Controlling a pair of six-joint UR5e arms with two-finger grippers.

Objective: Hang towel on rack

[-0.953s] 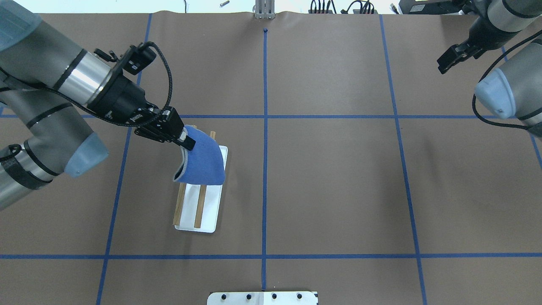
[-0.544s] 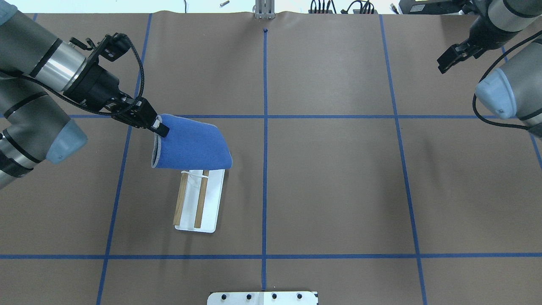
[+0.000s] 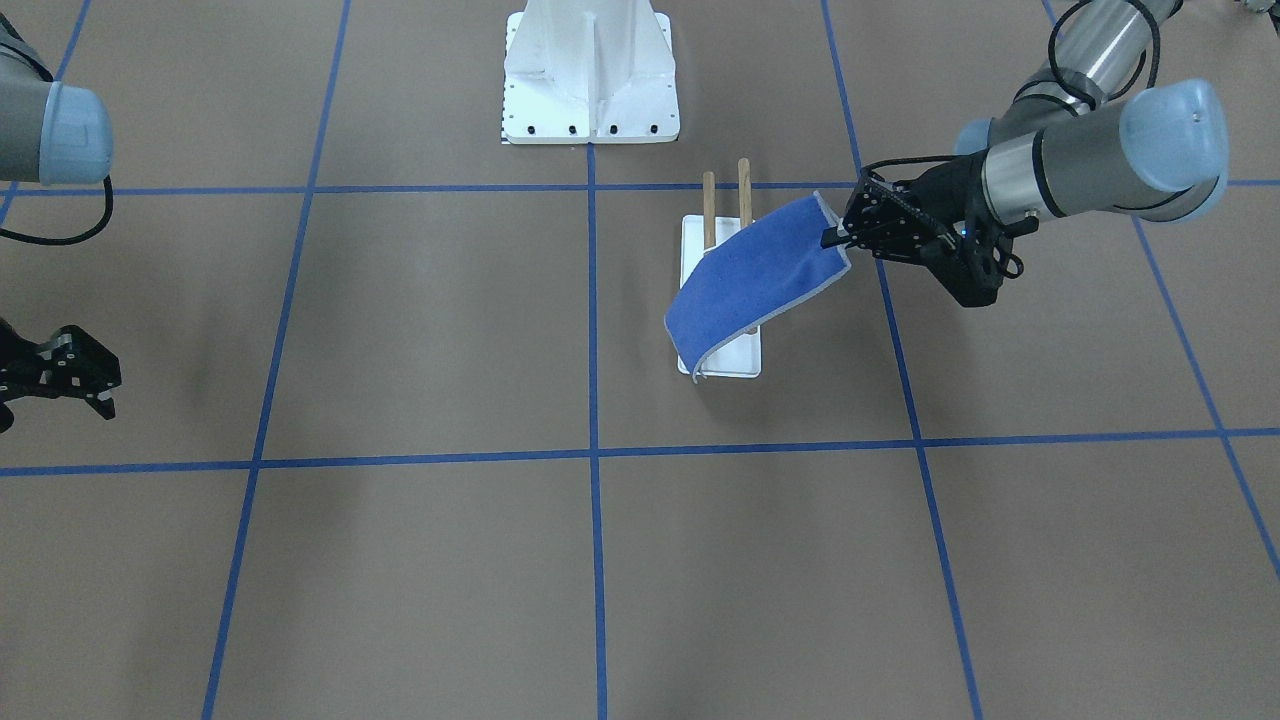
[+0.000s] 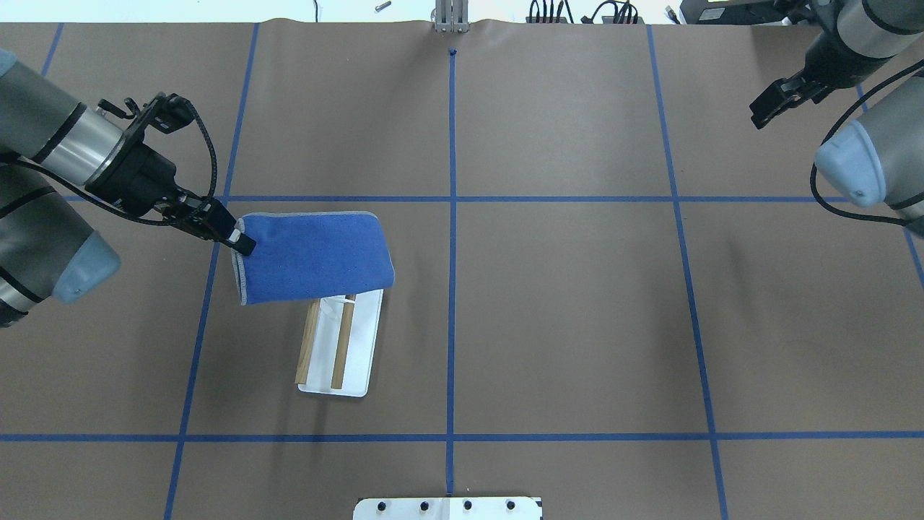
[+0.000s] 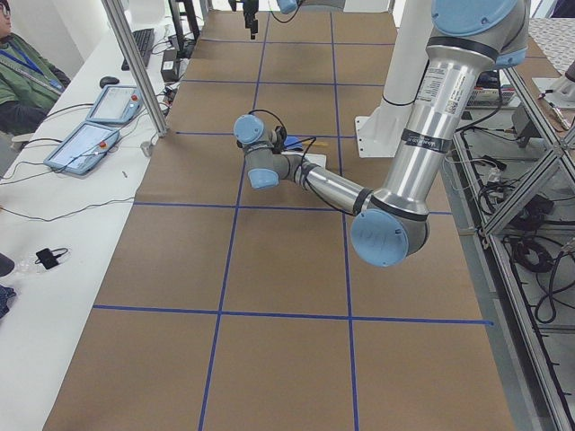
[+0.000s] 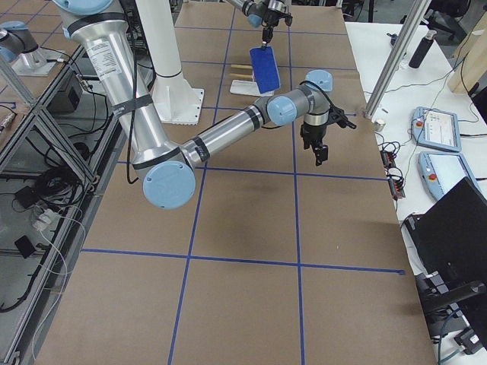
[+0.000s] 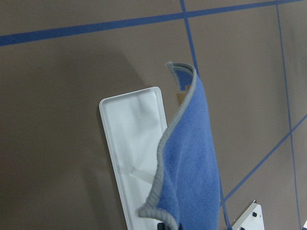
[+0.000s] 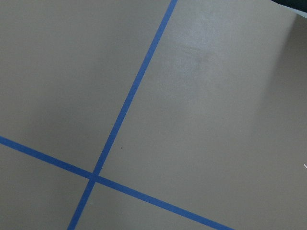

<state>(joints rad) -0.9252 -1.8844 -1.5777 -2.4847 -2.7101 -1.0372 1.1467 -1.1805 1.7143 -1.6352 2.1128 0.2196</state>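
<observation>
The blue towel [image 4: 310,256] lies stretched over the far end of the rack [image 4: 339,347], two brown dowels above a white base [image 4: 359,365]. My left gripper [image 4: 242,244] is shut on the towel's left edge, held left of the rack and above the table. In the front view the towel [image 3: 755,280] slopes from the left gripper [image 3: 835,238] down across the dowels [image 3: 725,195], and its free end hangs beside the base. The left wrist view shows the towel [image 7: 192,158] over the base [image 7: 132,139]. My right gripper [image 4: 765,108] is open and empty at the far right.
The white bolted robot pedestal [image 3: 590,75] stands at the robot's side of the table, near the rack. Blue tape lines [image 4: 452,253] cross the brown table cover. Tablets and cables lie on a side bench [image 5: 90,144] beyond the table's far edge.
My left gripper has moved left, away from the rack, with the towel edge in it. The towel has spread from a bunched fold into a flatter sheet across the rack's far end.
</observation>
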